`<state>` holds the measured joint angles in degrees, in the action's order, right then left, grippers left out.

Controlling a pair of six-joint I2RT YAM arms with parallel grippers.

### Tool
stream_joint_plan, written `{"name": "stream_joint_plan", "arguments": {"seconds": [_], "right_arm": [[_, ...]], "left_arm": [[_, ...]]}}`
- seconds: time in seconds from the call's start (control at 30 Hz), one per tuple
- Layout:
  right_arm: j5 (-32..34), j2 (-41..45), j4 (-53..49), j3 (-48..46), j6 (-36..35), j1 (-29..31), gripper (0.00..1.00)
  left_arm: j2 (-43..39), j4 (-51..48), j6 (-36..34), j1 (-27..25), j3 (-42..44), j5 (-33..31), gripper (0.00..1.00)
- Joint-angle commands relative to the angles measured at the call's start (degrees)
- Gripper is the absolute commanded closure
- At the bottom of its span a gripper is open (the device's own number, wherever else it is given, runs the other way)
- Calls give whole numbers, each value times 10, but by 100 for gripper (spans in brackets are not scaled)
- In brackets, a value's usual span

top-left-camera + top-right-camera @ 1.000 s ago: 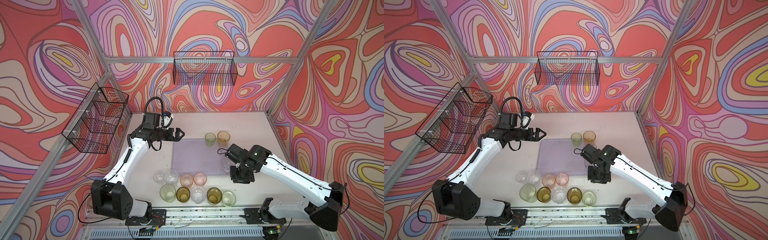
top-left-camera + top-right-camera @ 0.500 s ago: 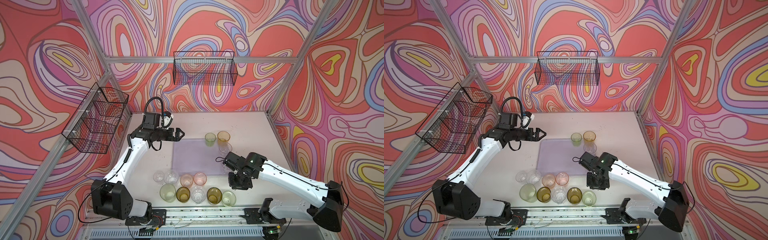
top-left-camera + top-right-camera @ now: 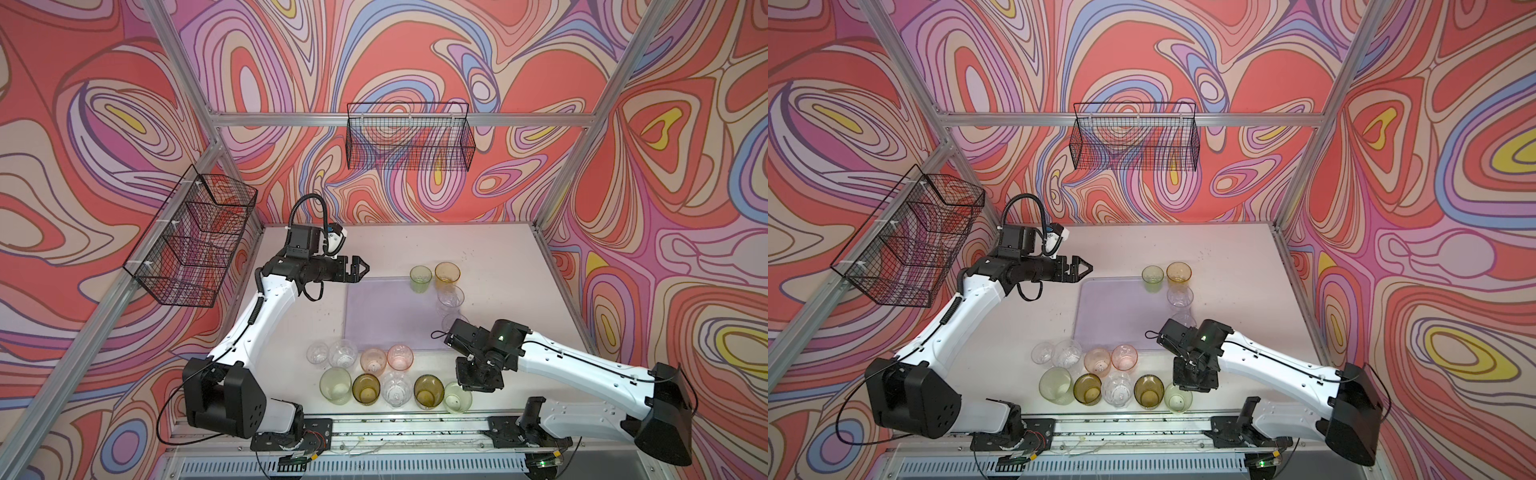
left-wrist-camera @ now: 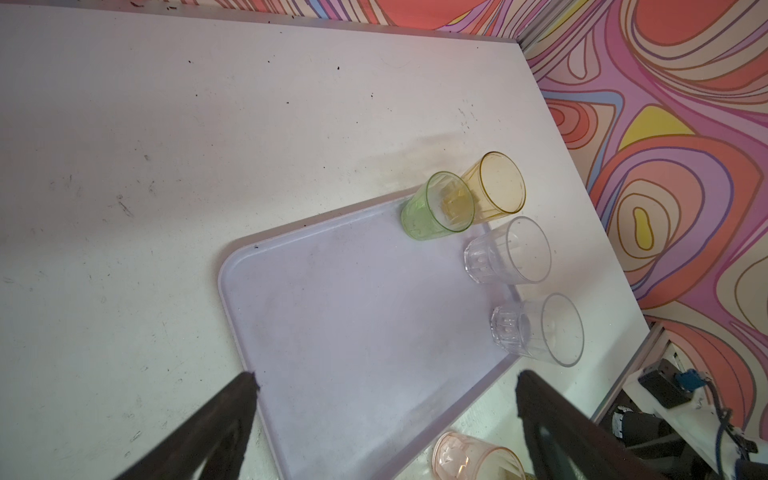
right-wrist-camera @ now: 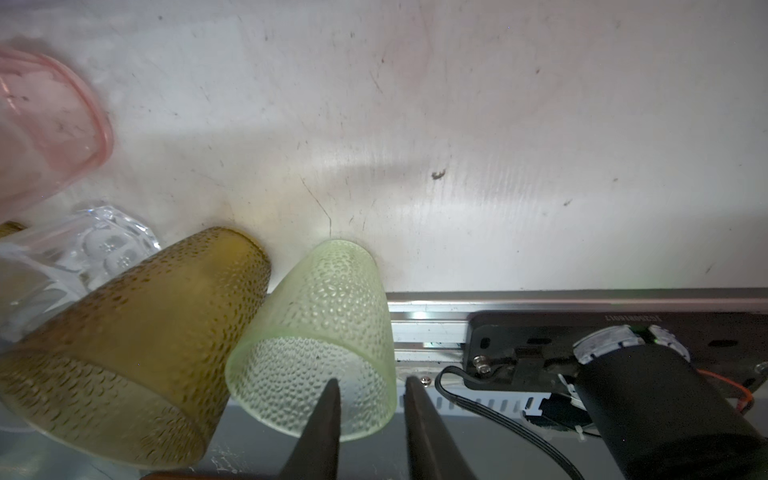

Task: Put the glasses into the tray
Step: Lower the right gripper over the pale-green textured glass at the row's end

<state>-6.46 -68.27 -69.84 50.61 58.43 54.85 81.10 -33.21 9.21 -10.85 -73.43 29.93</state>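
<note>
The lavender tray (image 3: 382, 316) (image 4: 353, 332) lies mid-table. Along its right side stand a green glass (image 3: 420, 279) (image 4: 436, 205), an amber one (image 3: 447, 273) and two clear ones (image 3: 450, 298) (image 4: 540, 328). Several more glasses stand in two rows at the front. My right gripper (image 3: 469, 388) (image 5: 372, 380) hangs over the pale green dimpled glass (image 3: 457, 397) (image 5: 324, 324) at the front row's right end. It is open by a narrow gap, one finger inside the rim and one outside. My left gripper (image 3: 365, 268) (image 4: 386, 376) is wide open above the tray's far left corner, holding nothing.
An olive-brown glass (image 5: 137, 332) touches the green one's side, with a clear glass (image 5: 95, 249) and a pink glass (image 5: 45, 124) beyond. The aluminium front rail (image 5: 540, 303) runs just in front of the green glass. Black wire baskets (image 3: 407, 137) (image 3: 195, 241) hang on the walls.
My right arm has swung from the tray's right edge to the table's front and come down over the pale green glass. The left arm has not moved.
</note>
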Motion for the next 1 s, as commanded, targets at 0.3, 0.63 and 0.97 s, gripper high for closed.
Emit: {"name": "stream_joint_plan", "arguments": {"seconds": [0.3,0.63,0.97], "right_arm": [[-3,22,37,-47,28,12,76],[3,30,41,-63,36,15,80],[13,34,30,-62,39,16,84]], "left_arm": [[5,3,-1,-1,2,1,0],[7,3,-1,-1,2,2,0],[8,3,-2,-1,2,2,0]]}}
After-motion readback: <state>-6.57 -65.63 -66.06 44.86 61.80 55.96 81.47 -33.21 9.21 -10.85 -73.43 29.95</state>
